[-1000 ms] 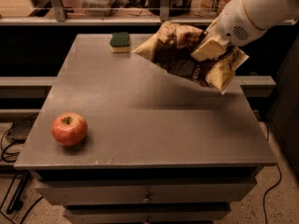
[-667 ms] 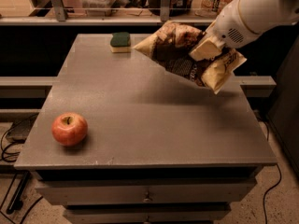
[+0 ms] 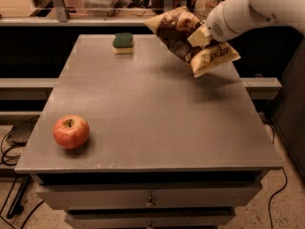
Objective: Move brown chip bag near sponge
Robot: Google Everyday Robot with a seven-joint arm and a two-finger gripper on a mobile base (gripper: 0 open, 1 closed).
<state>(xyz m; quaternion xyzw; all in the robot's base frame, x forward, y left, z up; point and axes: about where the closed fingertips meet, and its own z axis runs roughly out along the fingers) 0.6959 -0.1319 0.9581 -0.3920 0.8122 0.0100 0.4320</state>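
gripper [image 3: 199, 36]: was seen above the far right corner of the bench [image 3: 152, 109], at the end of a white arm [image 3: 252, 8] entering from the upper right. Its fingers were closed on the brown chip bag [image 3: 177, 30], clamped about the bag's middle.
brown chip bag: was held clear of the bench top and tilted, one cream end raised toward the far edge, the other lowered toward the right edge. A shadow was cast on the surface beneath it.
sponge [image 3: 123, 42]: was laid flat near the far edge, left of centre, green side up. The bag's upper end was seen near it, to its right, not touching.
apple [image 3: 71, 132]: was set upright near the front left corner, well apart from bag and sponge.
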